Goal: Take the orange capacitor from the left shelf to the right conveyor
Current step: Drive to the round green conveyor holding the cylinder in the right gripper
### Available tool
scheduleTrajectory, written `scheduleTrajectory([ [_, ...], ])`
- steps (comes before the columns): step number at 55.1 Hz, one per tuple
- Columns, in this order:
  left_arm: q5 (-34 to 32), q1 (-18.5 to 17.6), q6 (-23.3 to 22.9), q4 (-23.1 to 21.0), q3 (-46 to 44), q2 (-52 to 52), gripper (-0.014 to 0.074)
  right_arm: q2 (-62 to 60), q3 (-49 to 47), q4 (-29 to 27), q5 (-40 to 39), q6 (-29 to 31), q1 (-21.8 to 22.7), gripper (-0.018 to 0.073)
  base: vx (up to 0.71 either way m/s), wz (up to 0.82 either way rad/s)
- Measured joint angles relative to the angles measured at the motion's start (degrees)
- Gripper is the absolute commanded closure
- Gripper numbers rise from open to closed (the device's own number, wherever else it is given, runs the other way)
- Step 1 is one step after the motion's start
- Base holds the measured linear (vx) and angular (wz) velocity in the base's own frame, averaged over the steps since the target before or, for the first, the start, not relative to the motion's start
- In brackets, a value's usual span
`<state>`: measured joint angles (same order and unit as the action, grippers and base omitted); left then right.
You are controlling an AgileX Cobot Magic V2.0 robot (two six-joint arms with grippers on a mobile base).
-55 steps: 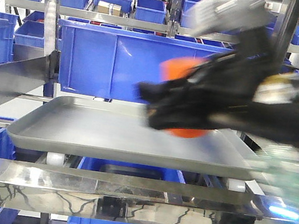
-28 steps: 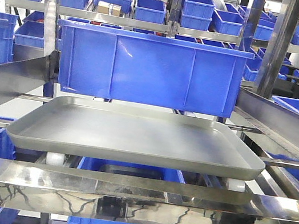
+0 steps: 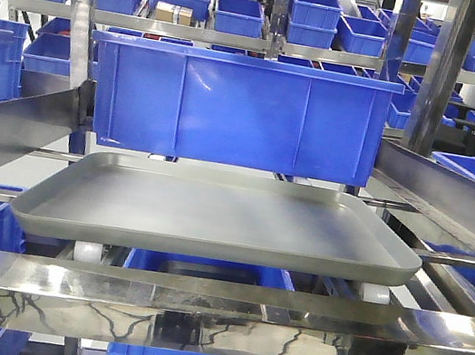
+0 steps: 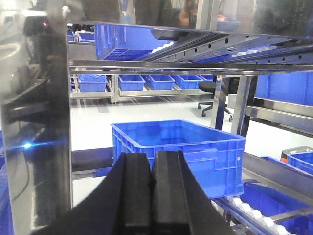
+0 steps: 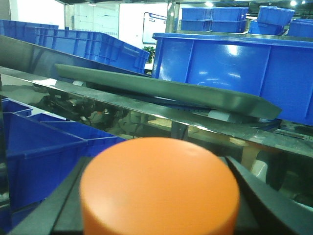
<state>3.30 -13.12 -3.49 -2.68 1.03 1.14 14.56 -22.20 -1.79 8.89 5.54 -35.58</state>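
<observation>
The orange capacitor (image 5: 159, 188), a round orange cylinder, fills the bottom of the right wrist view, held between the black fingers (image 5: 264, 196) of my right gripper (image 5: 159, 215). It sits low, below and in front of the grey tray (image 5: 161, 88). In the left wrist view my left gripper (image 4: 152, 191) is shut and empty, its two black fingers pressed together, pointing at a blue crate (image 4: 178, 147). Neither gripper shows in the front view, where the grey tray (image 3: 212, 215) lies bare on the rollers.
A large blue bin (image 3: 236, 108) stands behind the tray. Steel shelf rails (image 3: 195, 313) cross the front. Blue crates (image 5: 44, 156) sit low on the left in the right wrist view. A steel upright (image 4: 34, 127) stands close on the left of my left gripper.
Two seconds ago my right arm, carrying the orange capacitor, swept in front of the tray in the front view. It has left that view; the tray is unchanged.
</observation>
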Motion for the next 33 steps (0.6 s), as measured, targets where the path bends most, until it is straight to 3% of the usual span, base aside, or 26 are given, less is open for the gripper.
scheduleTrajectory([
  [33,0.0,0.0,0.0,0.0,0.0,0.0,0.0603,0.0,0.0,0.0,-0.04,-0.01,0.0,0.0567,-0.02,0.09],
])
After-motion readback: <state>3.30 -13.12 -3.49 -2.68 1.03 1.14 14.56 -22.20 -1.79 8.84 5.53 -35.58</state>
